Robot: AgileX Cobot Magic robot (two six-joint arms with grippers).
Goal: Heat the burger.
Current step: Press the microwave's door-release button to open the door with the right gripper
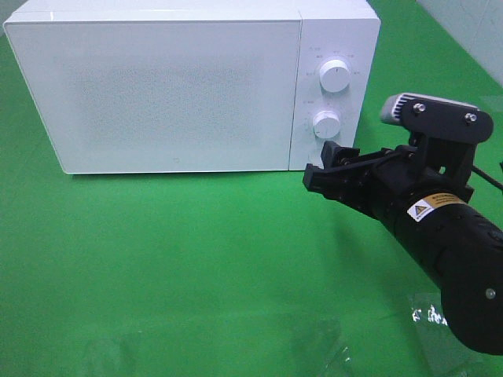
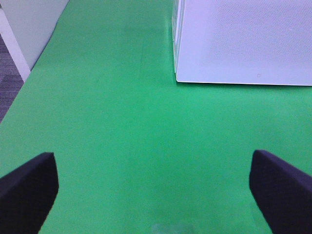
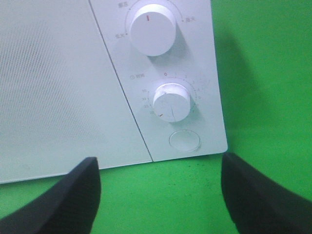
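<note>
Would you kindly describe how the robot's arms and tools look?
The right arm is black and rounded, bearing a label with a yellow warning triangle and a grey camera housing on a black bracket. The right tool and left tool have black, blunt fingers.

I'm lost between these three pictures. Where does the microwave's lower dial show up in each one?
Exterior high: the lower dial sits on the control panel, under the upper dial.
Left wrist: not in it.
Right wrist: the lower dial lies between the upper dial and the round button.
Shared landmark: the white microwave door.
</note>
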